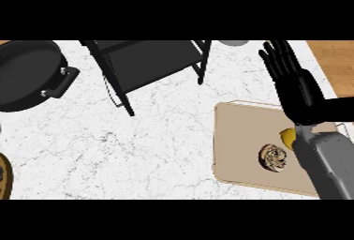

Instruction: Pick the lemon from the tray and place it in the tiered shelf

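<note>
While the right hand is held out flat over the worktop, with its fingers straight and nothing in it, the lemon is found behind it, close to the wrist and not under the fingertips. Only a small yellow edge of the lemon is seen, just beside the grey forearm, on the tray; the rest is covered by the arm, so its long axis cannot be told. A round brown thing, perhaps a cookie, lies near it on the same tray. The fingers are pointed away from the robot, past the far edge of the tray, so it is judged that the hand must be drawn back toward the robot and lowered before the lemon can be taken. The tiered shelf stands well apart to the left and further away. The left hand is not seen, so the right hand is the nearer one for this move.
</note>
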### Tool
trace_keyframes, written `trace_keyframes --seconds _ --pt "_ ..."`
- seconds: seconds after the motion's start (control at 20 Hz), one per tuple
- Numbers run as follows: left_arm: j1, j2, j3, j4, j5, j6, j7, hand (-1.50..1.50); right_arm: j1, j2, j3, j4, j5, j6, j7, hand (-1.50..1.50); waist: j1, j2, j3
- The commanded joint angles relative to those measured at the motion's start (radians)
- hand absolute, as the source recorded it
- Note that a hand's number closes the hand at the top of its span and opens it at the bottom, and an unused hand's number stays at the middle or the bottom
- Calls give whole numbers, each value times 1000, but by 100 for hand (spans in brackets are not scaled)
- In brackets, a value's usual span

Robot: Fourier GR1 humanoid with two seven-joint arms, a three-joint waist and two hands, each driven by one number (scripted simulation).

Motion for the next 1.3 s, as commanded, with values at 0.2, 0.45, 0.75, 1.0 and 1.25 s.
trace_keyframes --seconds 0.2,0.45,0.75,1.0,1.25 --pt "153 -43 -190 117 -5 -126 106 0 118 -385 -108 156 158 88 43 -150 -68 49 22" --pt "172 -112 -332 184 -6 -213 140 0 179 -467 -198 428 185 84 -7 150 -33 52 28" --pt "133 -120 -336 298 -26 -277 107 0 187 -485 -222 605 117 456 -343 -150 8 33 26" --pt "190 -133 -339 269 -46 -288 86 0 153 -529 -151 510 204 532 -273 -150 15 22 23" --pt "116 -180 -340 336 -59 -264 97 0 124 -650 -26 344 315 595 -66 -150 10 24 19"
